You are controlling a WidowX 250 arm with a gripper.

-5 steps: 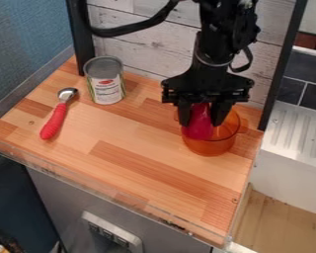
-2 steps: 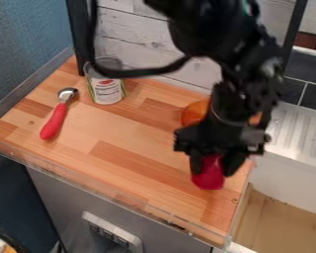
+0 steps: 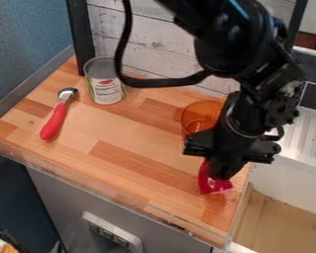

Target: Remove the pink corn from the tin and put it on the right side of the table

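Gripper (image 3: 218, 172) + corn (image 3: 213, 184) have come out of the pot (image 3: 199, 117) and over to the table's (image 3: 138, 165) front R part, w/ a slight shift lower since the last frame. Gripper's nearly closed, narrow round the corn, no wider than its body; the fingers partly hide it, so exact contact pts are n/a. Corn leans a bit, its wide end down nr the wood; can't tell if it's touching yet. Step in hand, I'd say: set down. Best go straight down, slow, till the wood takes the wt, then open just enough to clear both sides & lift vert. Watch the R edge: corn's close to it, so a sideways nudge or early drop cd roll it off. Keep the wrist clear of the pot too, just behind the arm (image 3: 253, 99). Further out: can (image 3: 106, 88) at the back L, spoon (image 3: 54, 120) at L, both well apart, no bother. Job's mostly done, bar release.
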